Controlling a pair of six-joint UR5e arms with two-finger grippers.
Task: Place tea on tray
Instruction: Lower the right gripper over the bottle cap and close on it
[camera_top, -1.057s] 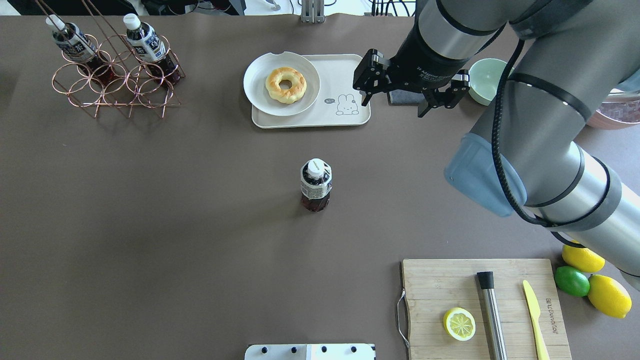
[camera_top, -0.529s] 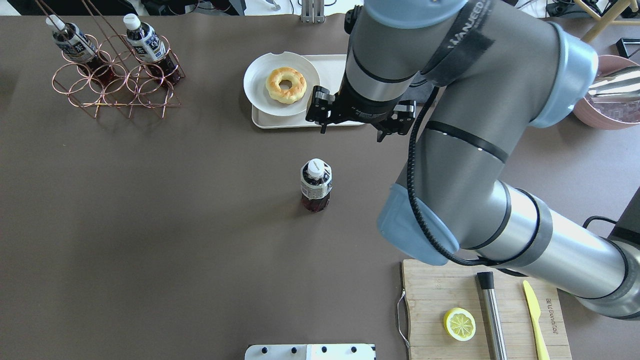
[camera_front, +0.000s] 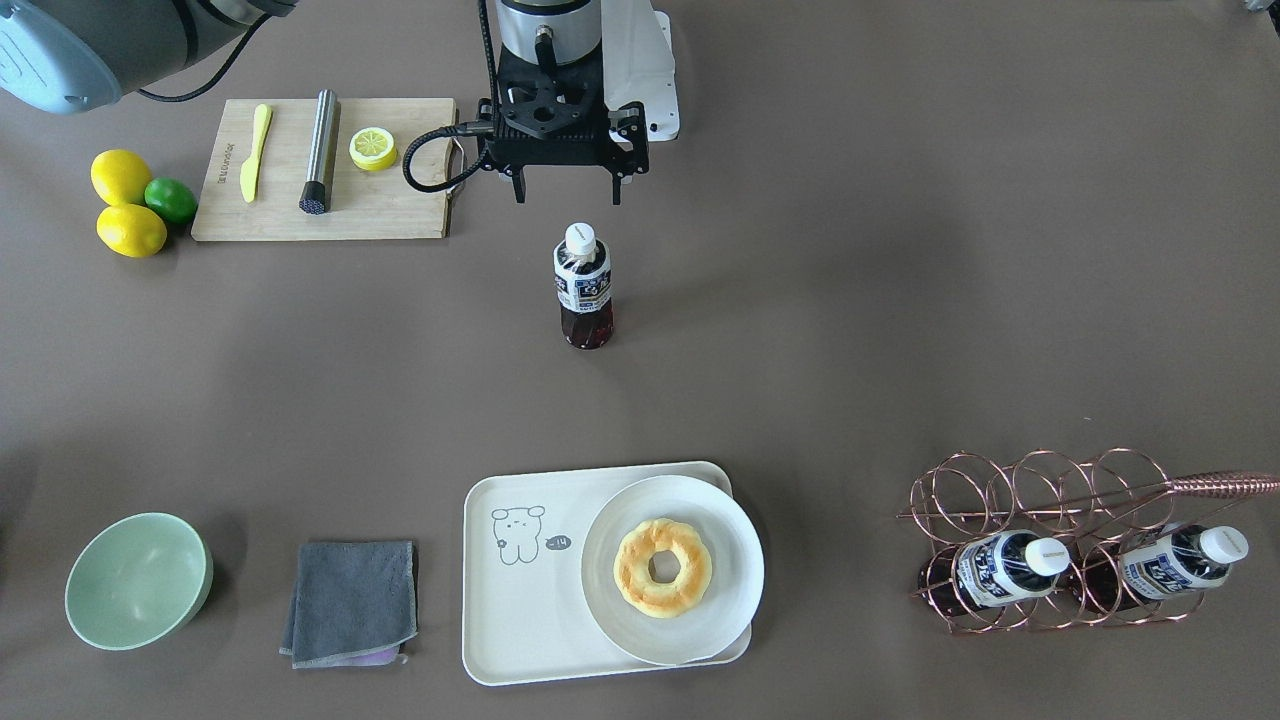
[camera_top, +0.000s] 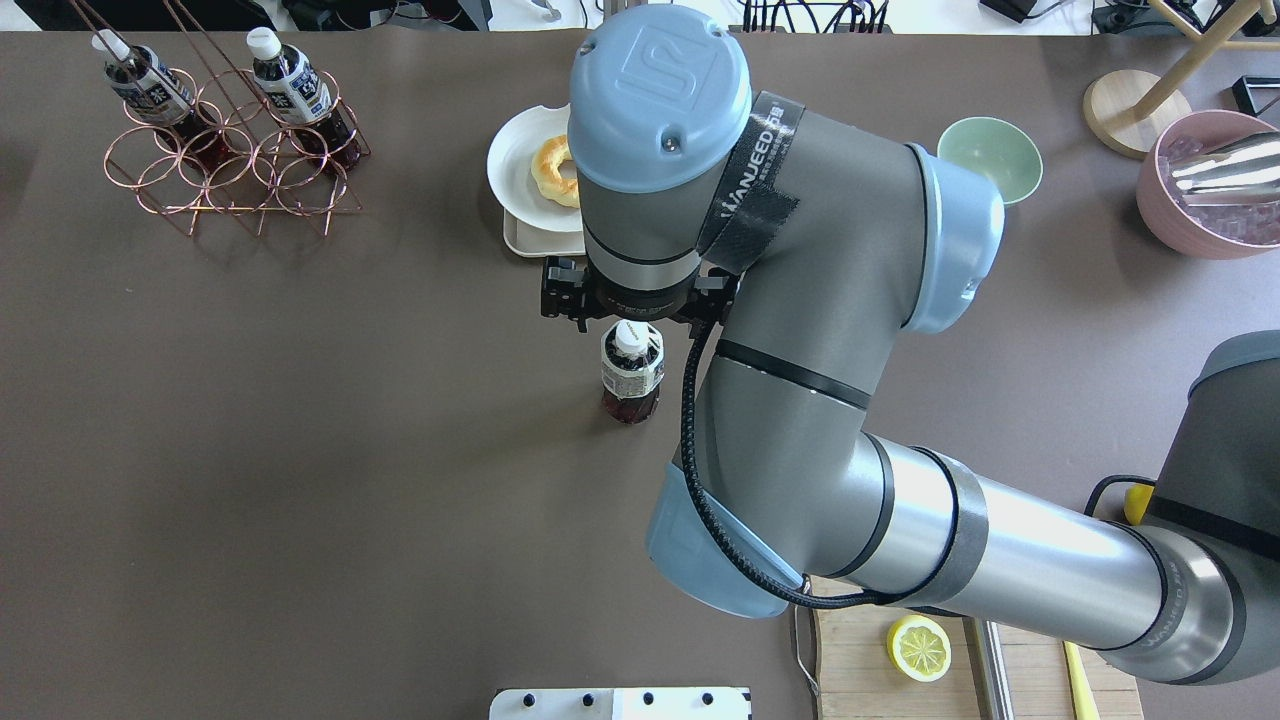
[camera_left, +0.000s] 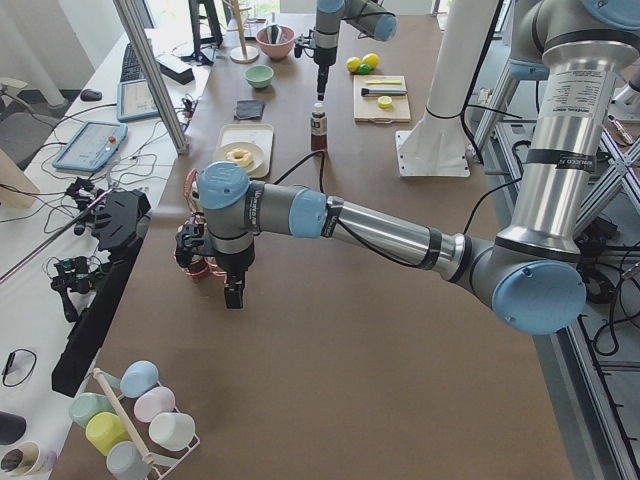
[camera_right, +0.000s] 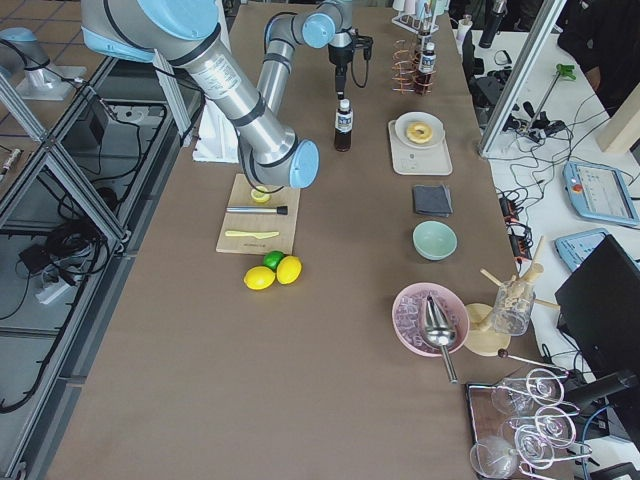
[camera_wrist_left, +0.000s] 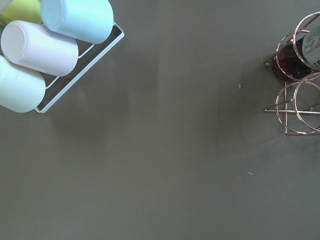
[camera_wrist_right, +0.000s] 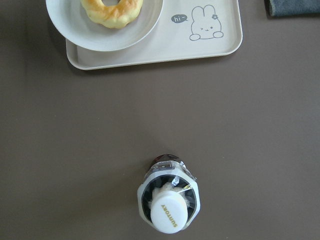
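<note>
Approach is the step in hand: right gripper (camera_front: 566, 192), jaws spread, hovers above the upright tea (camera_front: 583, 285) mid-table, well apart from the tray (camera_front: 510, 620), and should next descend around it.

The cap on the tea (camera_wrist_right: 170, 212) reads "suntory", a bubble on the tray (camera_wrist_right: 150, 57) "hi~", the arm strap (camera_top: 752, 172) "WANJEED".

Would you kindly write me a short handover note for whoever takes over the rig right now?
Right gripper: open, empty, hovering above the tea bottle.
Left gripper: beside the wire rack; open or shut cannot be told.
Bottle upright mid-table; tray holds only a plate with a doughnut.
Done: nothing yet. Left: grasp bottle, set it on the tray's bare side.
</note>
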